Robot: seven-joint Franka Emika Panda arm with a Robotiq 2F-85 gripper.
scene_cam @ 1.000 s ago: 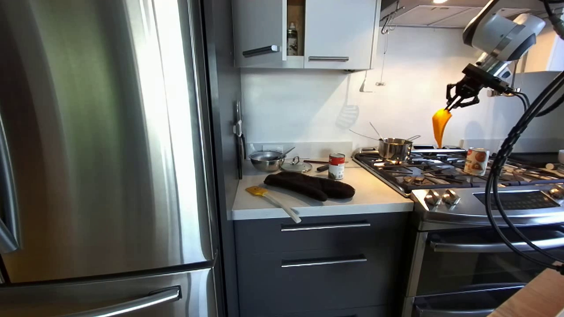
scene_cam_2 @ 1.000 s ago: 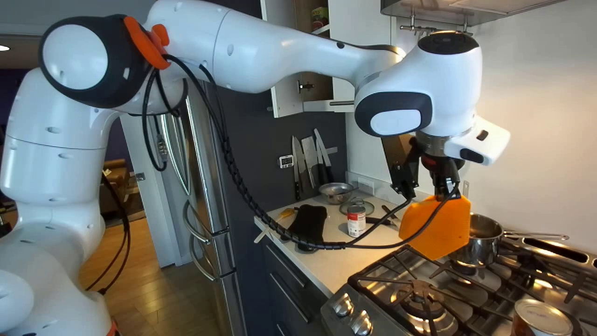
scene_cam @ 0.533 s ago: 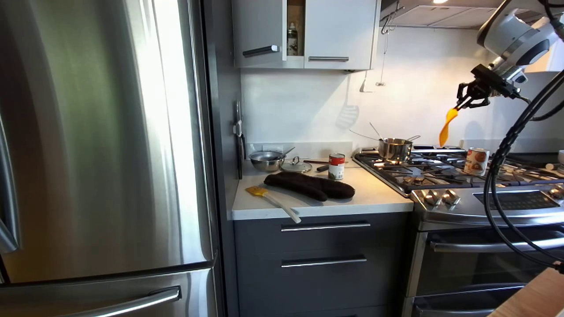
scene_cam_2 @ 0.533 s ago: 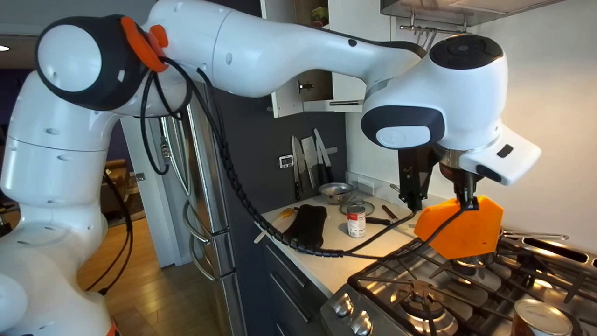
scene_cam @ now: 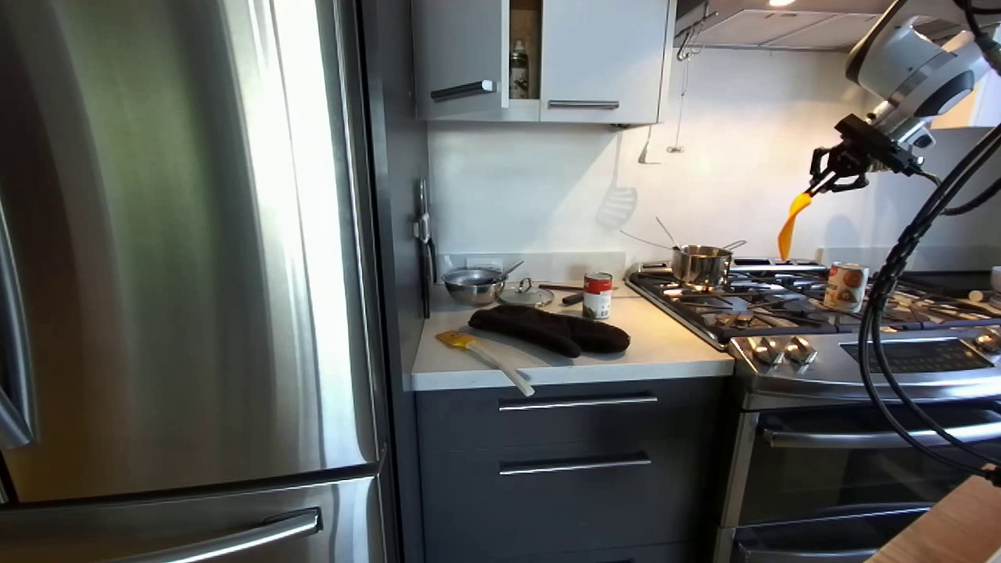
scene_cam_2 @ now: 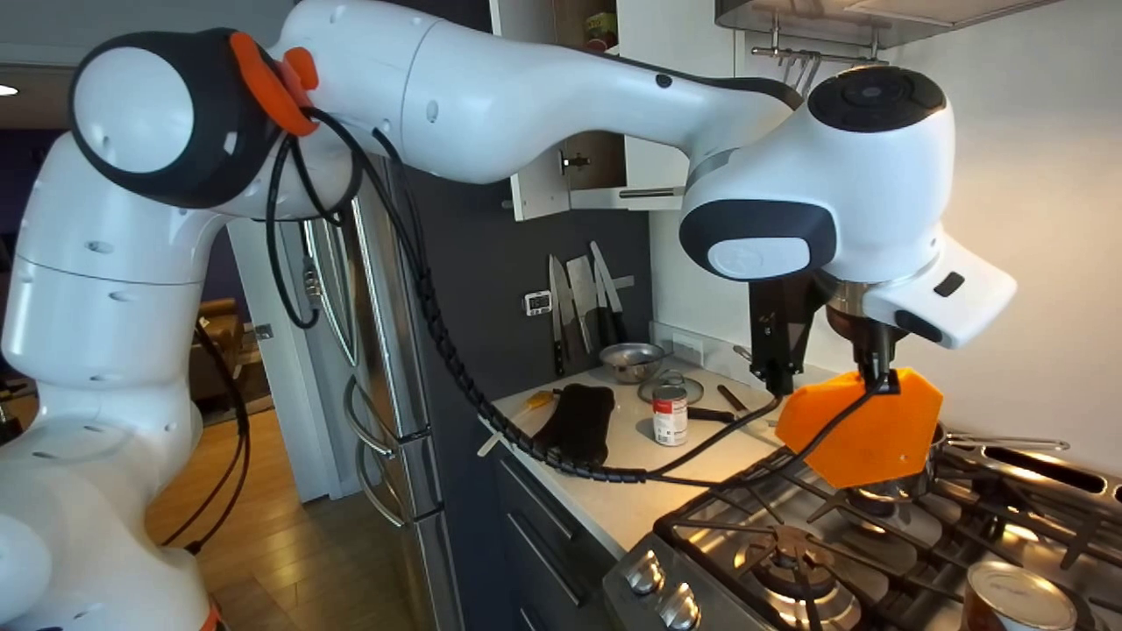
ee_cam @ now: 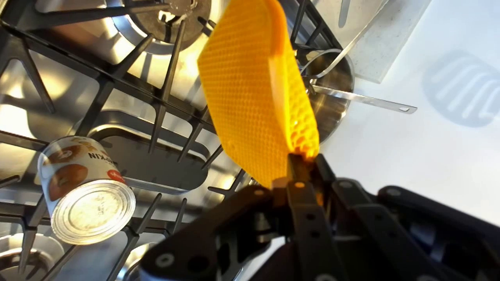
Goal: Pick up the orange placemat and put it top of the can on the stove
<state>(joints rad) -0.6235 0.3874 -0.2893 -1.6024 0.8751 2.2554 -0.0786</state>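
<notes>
The mat [ee_cam: 246, 89] looks picked up, so the step in hand is probably the carry to the can [ee_cam: 88, 191] on the stove [scene_cam: 829, 387]. The next move likely calls for bringing the fingers [ee_cam: 300, 195] over the can, then lowering and tilting the mat until it lies flat on top before letting go. The fingers are pinched tight on one edge of the mat; the rest hangs, bowed, below their tips. The can stands upright, lower than the fingers and off to one side, apart from the mat.
</notes>
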